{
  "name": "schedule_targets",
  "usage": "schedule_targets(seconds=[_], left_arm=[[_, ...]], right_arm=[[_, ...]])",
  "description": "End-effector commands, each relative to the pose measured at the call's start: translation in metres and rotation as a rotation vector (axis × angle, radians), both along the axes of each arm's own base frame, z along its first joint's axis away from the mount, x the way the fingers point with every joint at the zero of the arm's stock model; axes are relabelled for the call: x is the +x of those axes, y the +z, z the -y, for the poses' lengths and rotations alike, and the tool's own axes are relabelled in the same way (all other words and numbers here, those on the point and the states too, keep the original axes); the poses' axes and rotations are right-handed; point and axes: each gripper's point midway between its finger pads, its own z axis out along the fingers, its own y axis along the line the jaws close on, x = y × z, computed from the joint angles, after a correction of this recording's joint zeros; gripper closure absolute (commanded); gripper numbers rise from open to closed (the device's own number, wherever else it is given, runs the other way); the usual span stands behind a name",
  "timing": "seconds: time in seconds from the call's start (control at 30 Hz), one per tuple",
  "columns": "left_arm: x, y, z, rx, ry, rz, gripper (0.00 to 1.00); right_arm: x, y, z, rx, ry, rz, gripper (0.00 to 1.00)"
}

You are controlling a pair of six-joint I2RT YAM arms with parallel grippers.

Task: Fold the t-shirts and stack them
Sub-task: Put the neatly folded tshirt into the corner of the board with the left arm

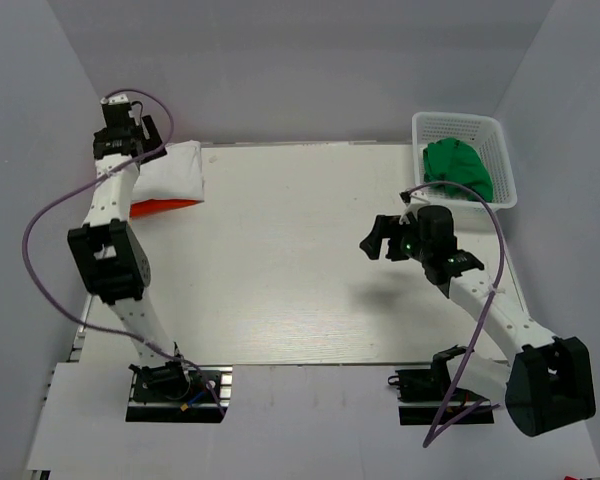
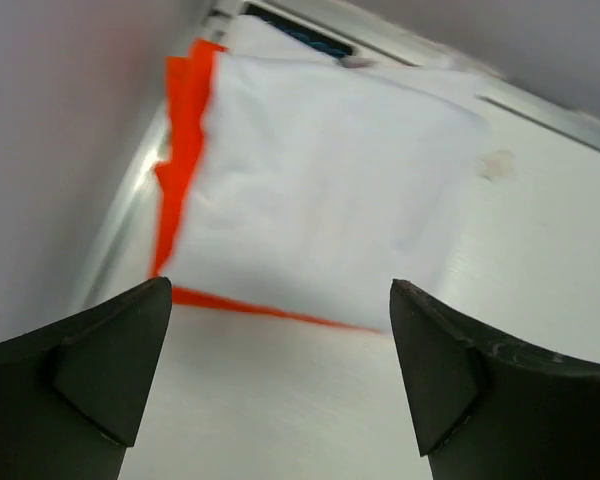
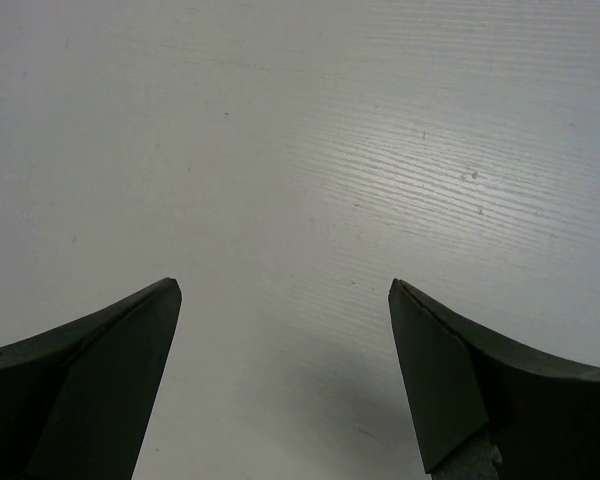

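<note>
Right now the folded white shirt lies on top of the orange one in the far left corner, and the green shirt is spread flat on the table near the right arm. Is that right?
Not quite. The green t-shirt is not on the table; it sits bunched inside the white basket, as the top view shows. The white t-shirt does lie on the orange t-shirt.

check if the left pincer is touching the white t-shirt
Apart. In the left wrist view the left pincer is open, with its fingertips above the near edge of the folded white t-shirt, which lies on the orange t-shirt.
</note>
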Motion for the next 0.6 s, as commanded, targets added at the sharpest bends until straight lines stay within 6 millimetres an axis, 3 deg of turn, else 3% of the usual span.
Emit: schedule_targets(seconds=[0.0, 0.07, 0.1, 0.13, 0.17, 0.2, 0.23, 0.37, 0.43, 0.57], left_arm=[[-0.019, 0.069, 0.086, -0.160, -0.178, 0.230, 0.00], [-0.055, 0.065, 0.113, -0.209, -0.211, 0.258, 0.00], [-0.067, 0.062, 0.140, -0.270, -0.249, 0.274, 0.00], [-0.094, 0.050, 0.163, -0.319, -0.330, 0.302, 0.00], [-0.108, 0.041, 0.178, -0.350, -0.372, 0.310, 0.00], [-0.122, 0.030, 0.200, -0.398, -0.416, 0.308, 0.00], [-0.142, -0.005, 0.213, -0.442, -0.452, 0.262, 0.00], [-0.183, -0.038, 0.232, -0.499, -0.496, 0.187, 0.00], [-0.197, -0.030, 0.240, -0.513, -0.529, 0.229, 0.00], [-0.203, -0.014, 0.232, -0.466, -0.523, 0.269, 0.00]], right_arm=[[0.004, 0.009, 0.003, 0.035, -0.047, 0.050, 0.10], [-0.001, 0.004, 0.005, 0.035, -0.054, 0.043, 0.10], [-0.002, 0.003, 0.005, 0.047, -0.067, 0.036, 0.10], [0.000, 0.013, 0.005, 0.065, -0.072, 0.076, 0.10], [-0.004, 0.004, 0.005, 0.061, -0.070, 0.060, 0.10], [-0.006, 0.004, 0.005, 0.069, -0.074, 0.060, 0.10], [-0.009, 0.004, 0.007, 0.072, -0.074, 0.068, 0.10], [-0.014, -0.002, 0.011, 0.078, -0.095, 0.071, 0.10], [-0.019, -0.009, 0.011, 0.084, -0.094, 0.066, 0.10], [-0.021, -0.010, 0.009, 0.100, -0.085, 0.070, 0.10]])
